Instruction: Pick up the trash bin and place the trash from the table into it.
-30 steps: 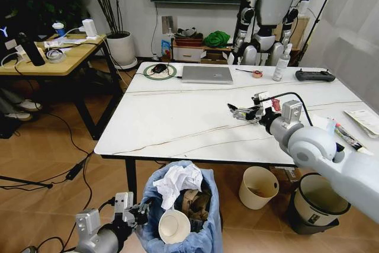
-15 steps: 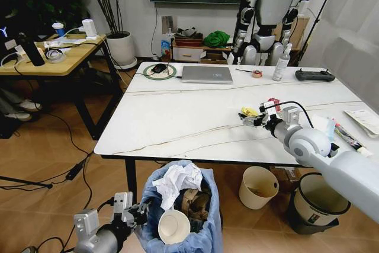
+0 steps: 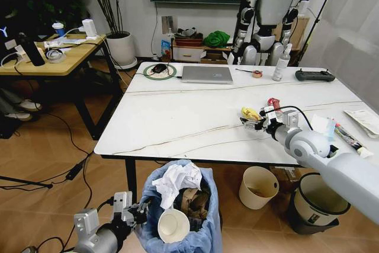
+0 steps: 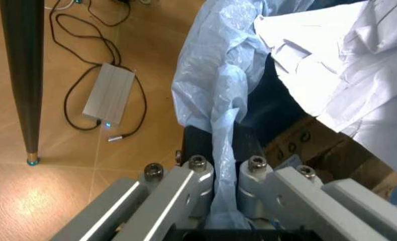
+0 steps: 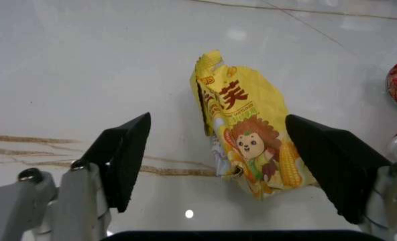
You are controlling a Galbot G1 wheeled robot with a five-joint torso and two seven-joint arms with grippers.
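Observation:
The trash bin (image 3: 204, 238), lined with a crinkled light-blue bag, stands on the floor before the table's near edge. It holds crumpled white paper (image 3: 177, 182), brown cardboard (image 3: 192, 201) and a paper cup (image 3: 173, 226). My left gripper (image 3: 141, 211) is shut on the bag at the bin's rim; in the left wrist view the blue bag (image 4: 218, 105) runs between its closed fingers (image 4: 195, 183). On the white table (image 3: 177, 117) lies a yellow snack wrapper (image 3: 249, 112). My right gripper (image 3: 253, 122) is open just short of it, and the wrapper (image 5: 249, 135) lies between the spread pads (image 5: 124, 155). A red can (image 3: 273, 103) lies just beyond.
A silver laptop (image 3: 207, 74), a spray bottle (image 3: 280, 63) and a black controller (image 3: 315, 75) sit along the table's far side. Papers and pens (image 3: 349, 128) lie at its right end. A cream bucket (image 3: 259, 186) and a grey bin (image 3: 314, 202) stand under it.
My right gripper has come down to the yellow wrapper, which lies between its open fingers. The left gripper still holds the bin's bag.

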